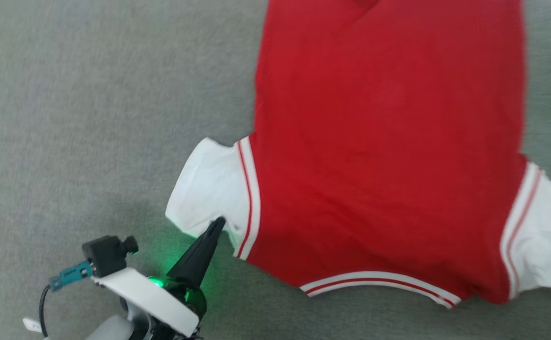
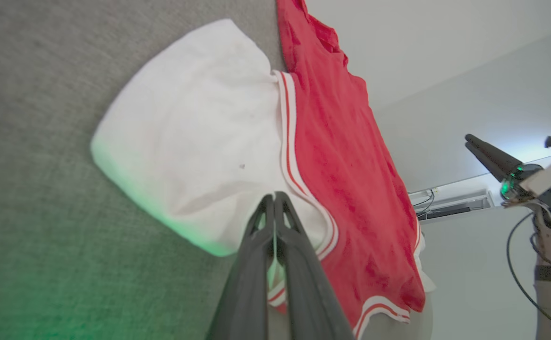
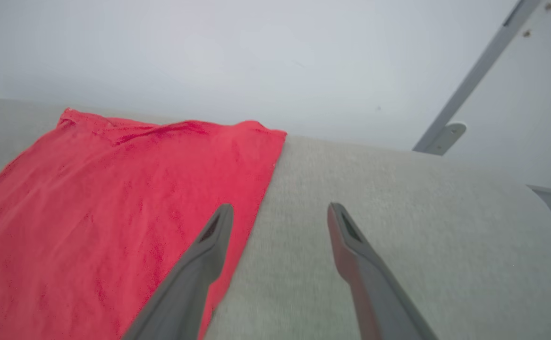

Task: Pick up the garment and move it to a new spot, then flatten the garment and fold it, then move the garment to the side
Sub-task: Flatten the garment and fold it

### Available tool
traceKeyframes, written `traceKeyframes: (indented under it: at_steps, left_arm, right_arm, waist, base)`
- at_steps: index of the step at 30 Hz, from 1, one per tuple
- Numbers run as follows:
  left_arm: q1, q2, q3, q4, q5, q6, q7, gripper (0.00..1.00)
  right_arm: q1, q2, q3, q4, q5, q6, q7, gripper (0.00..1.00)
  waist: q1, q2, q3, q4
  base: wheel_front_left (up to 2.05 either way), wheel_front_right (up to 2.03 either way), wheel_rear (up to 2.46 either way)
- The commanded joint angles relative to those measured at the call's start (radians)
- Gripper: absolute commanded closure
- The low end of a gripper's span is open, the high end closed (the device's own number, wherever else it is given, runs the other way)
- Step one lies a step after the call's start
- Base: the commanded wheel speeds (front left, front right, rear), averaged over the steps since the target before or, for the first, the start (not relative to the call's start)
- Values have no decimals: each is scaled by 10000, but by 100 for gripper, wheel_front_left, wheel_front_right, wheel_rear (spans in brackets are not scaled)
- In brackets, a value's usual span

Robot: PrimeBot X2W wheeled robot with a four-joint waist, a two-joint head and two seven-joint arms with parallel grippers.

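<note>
The garment (image 1: 388, 141) lies spread open on the grey bench (image 1: 91, 118), its red body mostly smooth and reaching toward the far edge, its white sleeves nearest the robot. The left pincer (image 1: 217, 223) is clenched, tips at the near edge of the left sleeve (image 1: 207, 186); I cannot tell whether cloth is caught between them. The right pincer (image 3: 281, 208) hangs released above the shirt's right edge. Judging by this, moving and flattening look nearly done; folding and setting it aside remain.
</note>
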State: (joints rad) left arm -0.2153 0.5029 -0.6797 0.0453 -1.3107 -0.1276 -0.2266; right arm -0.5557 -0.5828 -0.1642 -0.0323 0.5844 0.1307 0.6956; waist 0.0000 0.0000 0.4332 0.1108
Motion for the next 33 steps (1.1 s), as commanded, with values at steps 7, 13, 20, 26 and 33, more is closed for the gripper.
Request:
traceKeyframes:
  at_steps: [7, 13, 20, 26, 33]
  left_arm:
    - [-783, -278, -263, -636, 171, -46, 42, 100]
    - [-978, -242, -632, -1002, 134, -13, 32, 100]
    - [-1249, -156, -596, -1385, -93, -12, -155, 100]
    - [-1323, -61, -574, -1449, -67, -9, -252, 100]
    - [-1292, 0, -430, -1317, -90, -11, -333, 100]
  right_arm:
    - [-3823, -445, 565, 3261, -1074, 0, 1044, 0]
    - [-5869, -876, 1047, 5508, -2051, 0, 2004, 0]
    - [-6973, -516, 1387, 6949, -2302, 1, 3383, 0]
    - [-6844, -313, 1796, 7434, -2086, 3, 3949, 29]
    - [-6626, -476, 2014, 7304, -1681, 0, 3446, 100]
  waist:
    - [0, 0, 1497, 1290]
    - [0, 0, 2110, 2095]
    - [0, 0, 2683, 2443]
    - [0, 0, 2783, 2401]
    - [0, 0, 2437, 2005]
  base:
    - [0, 0, 0]
    - [0, 0, 0]
    - [0, 0, 0]
    - [0, 0, 0]
    - [0, 0, 0]
